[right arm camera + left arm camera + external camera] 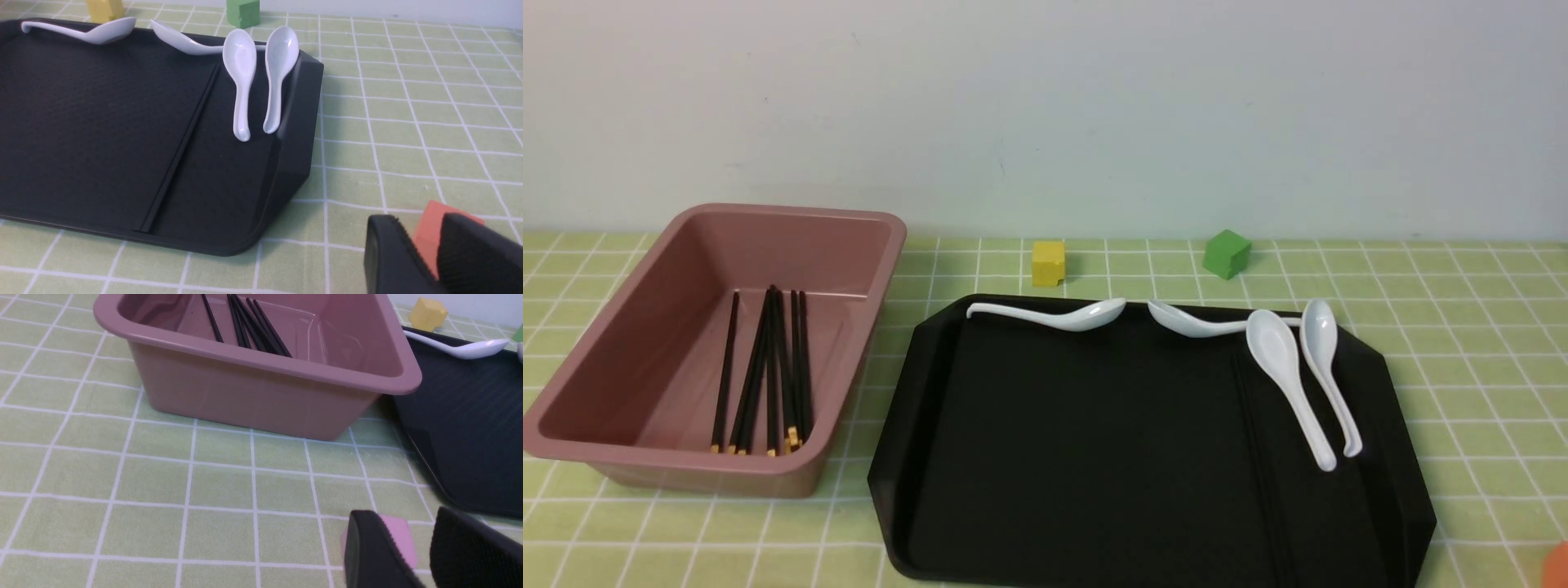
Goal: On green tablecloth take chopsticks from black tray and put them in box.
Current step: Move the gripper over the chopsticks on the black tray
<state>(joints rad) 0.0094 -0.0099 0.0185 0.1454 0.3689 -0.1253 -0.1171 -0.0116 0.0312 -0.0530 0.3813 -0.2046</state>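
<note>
The green tablecloth covers the table. The pink box stands at the left and holds several black chopsticks with gold tips; they also show in the left wrist view. The black tray lies at centre right. A thin black stick-like line lies lengthwise on it, a ridge of the tray itself. Neither gripper shows in the front view. My left gripper hovers low over the cloth near the box, fingers slightly apart and empty. My right gripper is beside the tray's corner, fingers slightly apart and empty.
Several white spoons lie along the tray's far and right sides. A yellow cube and a green cube sit behind the tray. A pink cube lies under the left fingers. An orange cube lies under the right fingers.
</note>
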